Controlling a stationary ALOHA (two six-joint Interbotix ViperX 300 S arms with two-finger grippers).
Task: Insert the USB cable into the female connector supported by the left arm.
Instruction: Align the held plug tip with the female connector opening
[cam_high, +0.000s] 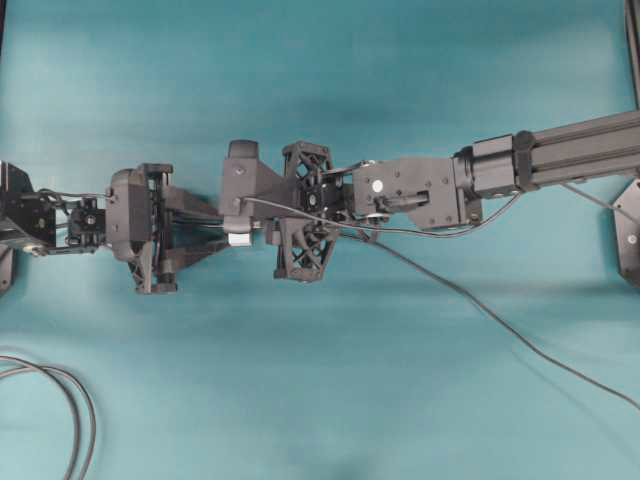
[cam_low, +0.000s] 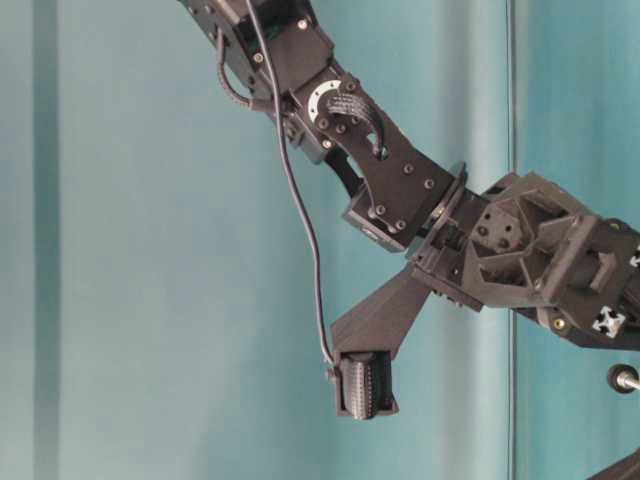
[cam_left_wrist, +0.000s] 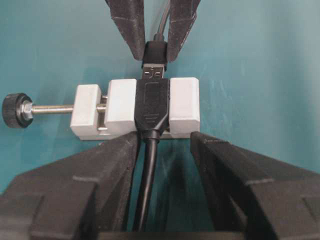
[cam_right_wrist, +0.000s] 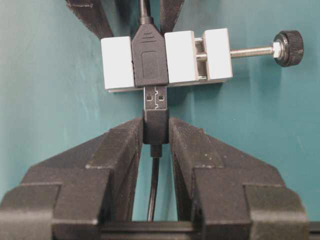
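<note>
The female connector (cam_left_wrist: 182, 105) is a white clamp block around a black socket (cam_left_wrist: 151, 107), with a screw post and black knob (cam_left_wrist: 15, 110). It sits at the tips of my left gripper (cam_left_wrist: 165, 142), which is shut on it and holds it off the table. My right gripper (cam_right_wrist: 156, 127) is shut on the dark body of the USB cable's plug (cam_right_wrist: 155, 100). The silvery plug meets the socket's mouth head-on, with part of its metal still showing. Seen from overhead, both grippers meet at the middle, and only an edge of the white block (cam_high: 238, 239) shows.
The thin USB cable (cam_high: 500, 320) trails from the right gripper across the teal table to the lower right. A thick black looped cable (cam_high: 80, 405) lies at the lower left. The right arm's long beam (cam_high: 580, 150) reaches in from the right.
</note>
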